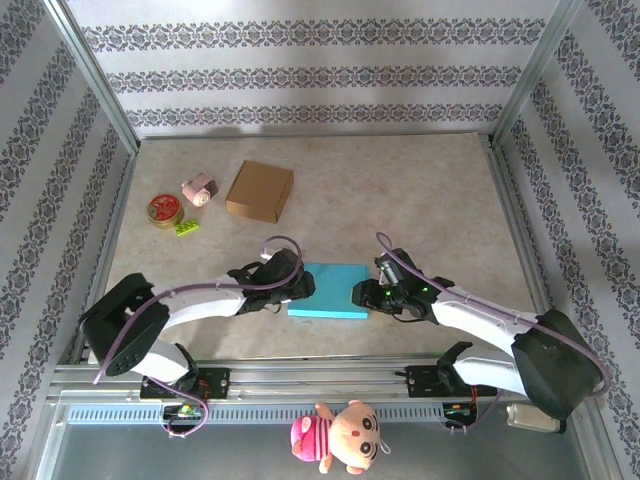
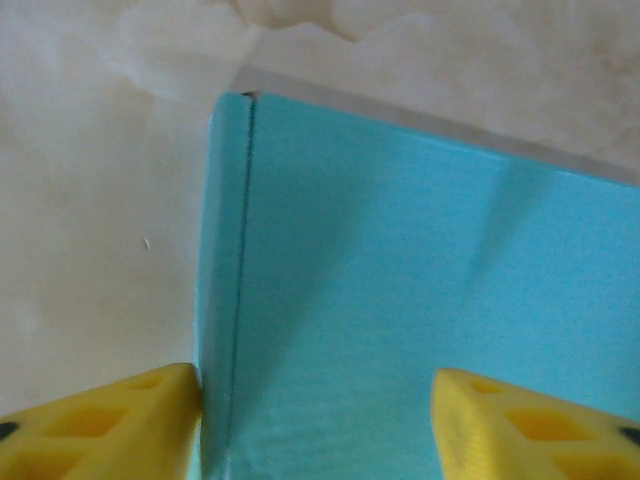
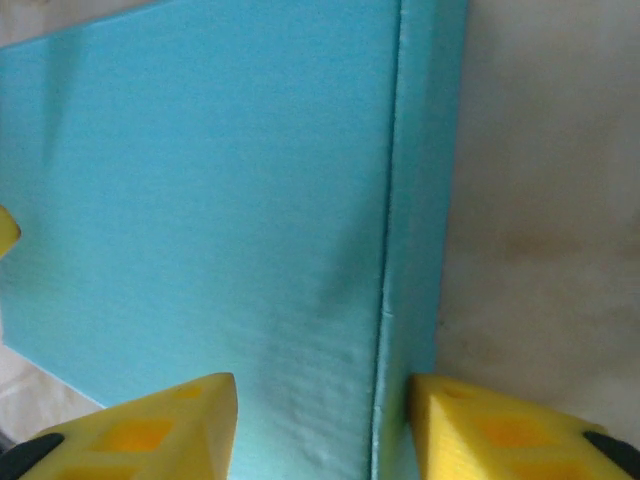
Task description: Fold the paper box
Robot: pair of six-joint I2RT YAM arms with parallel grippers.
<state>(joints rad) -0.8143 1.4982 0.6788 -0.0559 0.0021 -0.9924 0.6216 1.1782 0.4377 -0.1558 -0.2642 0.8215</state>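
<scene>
A light blue paper box (image 1: 328, 289) lies folded and closed on the table between the two arms. My left gripper (image 1: 302, 286) is open at its left edge. In the left wrist view the yellow fingers (image 2: 120, 420) straddle the box (image 2: 400, 290), the left finger touching the side wall beside the crease. My right gripper (image 1: 362, 294) is open at the right edge. In the right wrist view one finger rests over the box top (image 3: 200, 200) and the other finger (image 3: 480, 425) stands against the right side wall.
A brown cardboard box (image 1: 260, 191) sits at the back left. Beside it are a pink toy (image 1: 199, 189), a round red tin (image 1: 164, 210) and a green brick (image 1: 186, 227). A pink plush doll (image 1: 336, 434) hangs at the front rail. Metal frame rails border the table.
</scene>
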